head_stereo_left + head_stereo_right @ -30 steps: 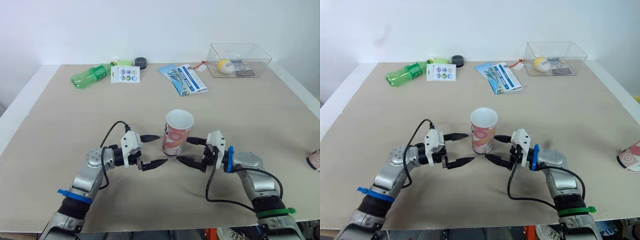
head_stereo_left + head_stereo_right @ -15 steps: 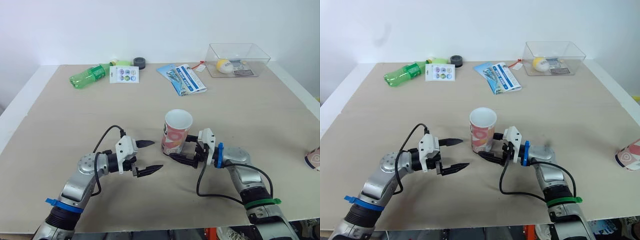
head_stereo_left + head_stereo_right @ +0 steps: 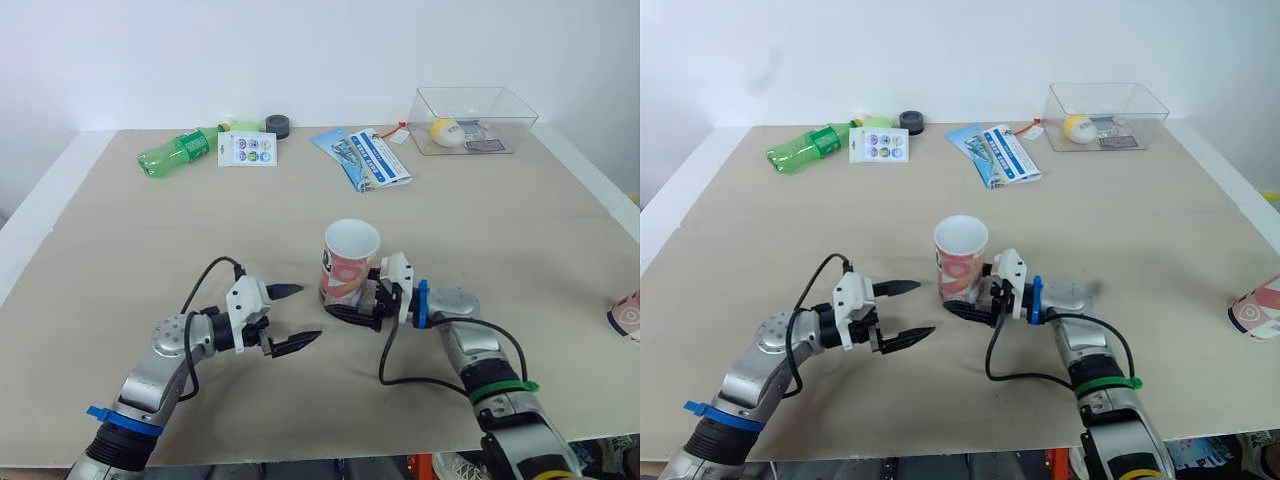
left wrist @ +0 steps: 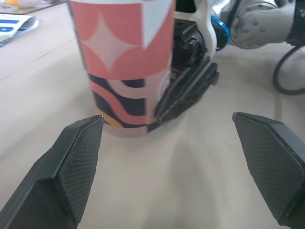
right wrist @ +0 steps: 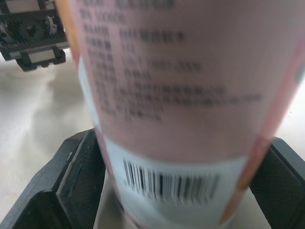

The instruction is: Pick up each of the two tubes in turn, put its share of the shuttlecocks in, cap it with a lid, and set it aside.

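Right gripper (image 3: 342, 304) has closed in on the upright pink-patterned paper tube (image 3: 351, 262) in the middle of the beige table (image 3: 150, 230), fingers wide either side of its base. Left gripper (image 3: 308, 313) has backed off left, fingers wide apart.

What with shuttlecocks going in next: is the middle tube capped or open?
Open: the tube stands upright with its round mouth bare and the white inside showing.

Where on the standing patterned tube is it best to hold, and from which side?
Hold the tube by its lower wall, coming level from the robot's right. It stands upright, mouth open upward, so only the round sides offer grip, and the right gripper sits low beside it.
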{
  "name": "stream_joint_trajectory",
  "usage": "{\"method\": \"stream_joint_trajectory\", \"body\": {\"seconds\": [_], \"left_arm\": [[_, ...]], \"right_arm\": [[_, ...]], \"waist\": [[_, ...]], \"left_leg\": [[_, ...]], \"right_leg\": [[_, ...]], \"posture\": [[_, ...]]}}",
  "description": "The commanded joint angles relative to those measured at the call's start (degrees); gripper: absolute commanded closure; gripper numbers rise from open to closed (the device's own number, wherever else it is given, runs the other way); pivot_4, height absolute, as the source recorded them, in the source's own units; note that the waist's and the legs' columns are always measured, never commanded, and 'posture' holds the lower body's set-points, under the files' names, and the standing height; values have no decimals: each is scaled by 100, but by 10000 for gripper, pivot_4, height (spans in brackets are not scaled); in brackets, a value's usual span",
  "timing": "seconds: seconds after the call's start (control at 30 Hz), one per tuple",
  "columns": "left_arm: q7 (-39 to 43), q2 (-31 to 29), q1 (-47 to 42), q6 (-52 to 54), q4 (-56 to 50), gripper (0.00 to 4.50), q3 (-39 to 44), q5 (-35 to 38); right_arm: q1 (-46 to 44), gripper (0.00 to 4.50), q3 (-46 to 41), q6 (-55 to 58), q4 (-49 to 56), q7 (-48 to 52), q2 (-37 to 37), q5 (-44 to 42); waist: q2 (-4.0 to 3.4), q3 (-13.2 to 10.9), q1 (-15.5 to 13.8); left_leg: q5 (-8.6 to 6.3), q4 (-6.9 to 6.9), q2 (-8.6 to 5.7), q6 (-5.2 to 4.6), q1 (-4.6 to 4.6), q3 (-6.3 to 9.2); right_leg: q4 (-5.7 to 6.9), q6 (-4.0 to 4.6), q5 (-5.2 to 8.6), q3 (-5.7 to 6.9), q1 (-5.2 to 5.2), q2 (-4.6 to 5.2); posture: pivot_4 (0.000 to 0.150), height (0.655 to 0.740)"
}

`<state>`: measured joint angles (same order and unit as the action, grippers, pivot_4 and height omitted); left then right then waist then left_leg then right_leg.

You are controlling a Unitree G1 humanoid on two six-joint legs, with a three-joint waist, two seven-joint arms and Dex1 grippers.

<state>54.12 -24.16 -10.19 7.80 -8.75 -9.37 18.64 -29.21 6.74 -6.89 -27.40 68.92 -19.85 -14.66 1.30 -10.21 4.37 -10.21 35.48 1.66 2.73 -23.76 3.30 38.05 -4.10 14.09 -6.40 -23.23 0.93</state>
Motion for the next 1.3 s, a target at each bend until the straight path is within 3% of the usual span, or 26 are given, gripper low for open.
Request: {"method": "stream_joint_trajectory", "body": {"seconds": [0.03, 0.23, 0.33, 0.9, 1.1, 1.3], "left_arm": [[-116, 27, 39, -152, -254, 0, 135, 59], [-209, 43, 74, -201, -284, 0, 78, -13], [-214, 28, 66, -193, -298, 0, 55, -10], [-100, 40, -144, -262, -164, 0, -42, -123], [23, -2, -297, -305, -208, 0, -174, -148], [36, 114, -307, -269, -303, 0, -392, -164]], "right_arm": [[-144, 333, -15, -100, -62, 33, 103, -32], [-158, 333, -25, -243, -160, 9, 174, 8], [-101, 7361, -21, -172, -112, -93, 180, 39], [157, 7361, -227, 184, 528, -388, 49, -136], [792, 7361, -1498, 911, 1704, -1924, -218, -597], [1430, 7361, -3123, 1060, 1671, -4646, -656, 112]], "waist": [[0, 0, 0], [0, 0, -1], [0, 0, -1], [1, 0, -5], [2, -2, -25], [3, -2, -115]], "left_leg": [[0, 0, 0, 0, 0, 0], [0, 0, 0, 0, 0, 0], [0, 0, 0, 0, 0, 0], [0, 0, 0, 0, 1, 0], [0, 0, -5, 0, -8, 2], [0, -2, -10, 1, -13, 1]], "right_leg": [[0, 0, 0, 0, 0, 0], [0, -1, -1, 0, 0, 0], [0, 0, -1, 0, 0, 0], [0, 0, 1, 0, 2, 0], [0, -6, 4, -1, -1, 4], [-1, -2, 14, 1, -5, 9]], "posture": [[1500, 7400], [1500, 7400], [1500, 7400], [1500, 7400], [1500, 7400], [1500, 7400]]}}
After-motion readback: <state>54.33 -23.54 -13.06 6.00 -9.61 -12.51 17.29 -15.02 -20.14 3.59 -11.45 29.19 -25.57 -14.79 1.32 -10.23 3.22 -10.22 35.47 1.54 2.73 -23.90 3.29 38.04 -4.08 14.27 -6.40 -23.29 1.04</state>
